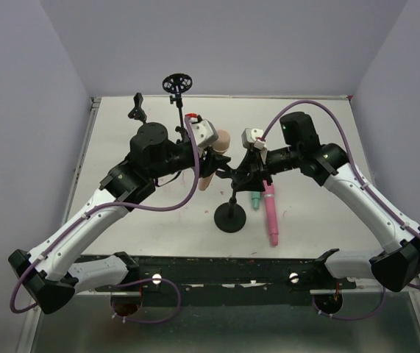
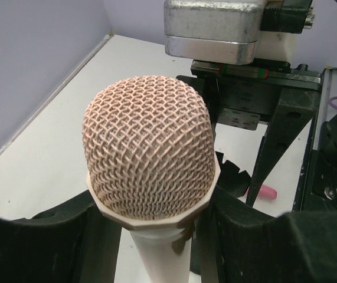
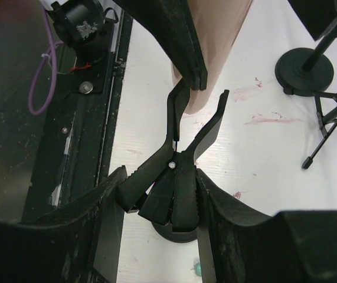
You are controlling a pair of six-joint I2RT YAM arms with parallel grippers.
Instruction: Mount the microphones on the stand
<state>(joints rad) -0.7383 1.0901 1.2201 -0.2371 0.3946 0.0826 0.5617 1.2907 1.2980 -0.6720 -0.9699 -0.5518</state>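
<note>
Left jaws grip peach microphone [image 2: 150, 159] — right jaws pinch stand clip [image 3: 179, 177] (spread).

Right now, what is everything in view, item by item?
peach microphone: 1, peach-beige, lower end left of the clip's arms
pink microphone: 1, pink, lying right of the stand's base
teal microphone: 1, teal-green, lying beside the pink one
clip stand: 1, black, round base mid-table
ring-topped stand: 1, black, far edge
tripod stand: 1, black, far left
table: 1, white
left gripper: 1, black, shut on the peach microphone
right gripper: 1, black, squeezing the stand's clip
</note>
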